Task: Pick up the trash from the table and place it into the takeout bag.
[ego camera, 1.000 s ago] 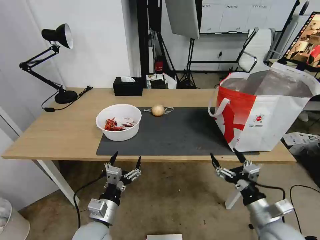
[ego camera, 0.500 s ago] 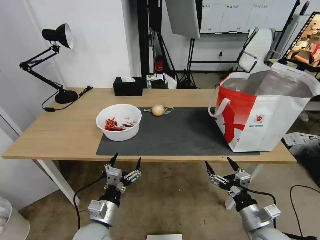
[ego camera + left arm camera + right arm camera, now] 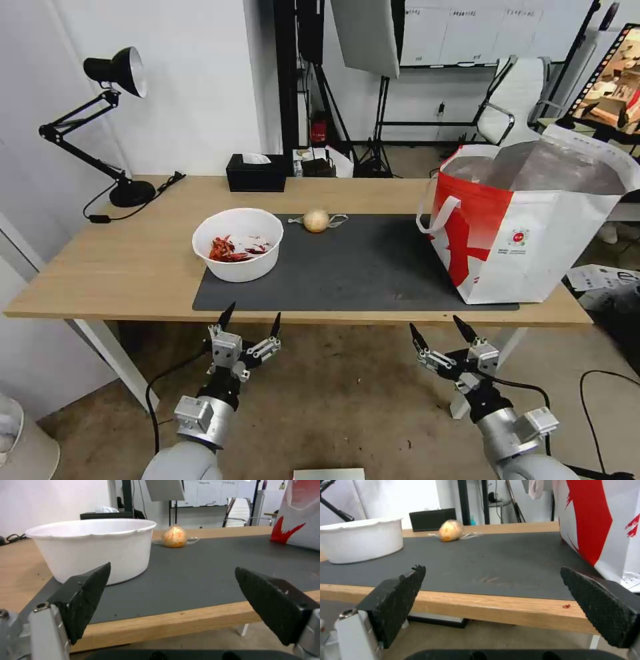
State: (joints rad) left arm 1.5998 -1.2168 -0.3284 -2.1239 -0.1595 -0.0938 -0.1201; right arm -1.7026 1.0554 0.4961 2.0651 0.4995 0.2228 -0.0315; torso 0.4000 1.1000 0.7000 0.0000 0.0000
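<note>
Upright, bowl (image 3: 238, 244) on mat (image 3: 353, 267).

Two silver-grey arms with rounded metallic wrist housings and boxy silver blocks clamped on the side. Left gripper (image 3: 251, 320): silver bracket body with small screws, two black pointed fingers (image 3: 85, 596), textured pads. Right gripper (image 3: 441, 331): same build, black tapered fingers (image 3: 395, 602) with knurled faces. Thin black cables loop from each wrist.
</note>
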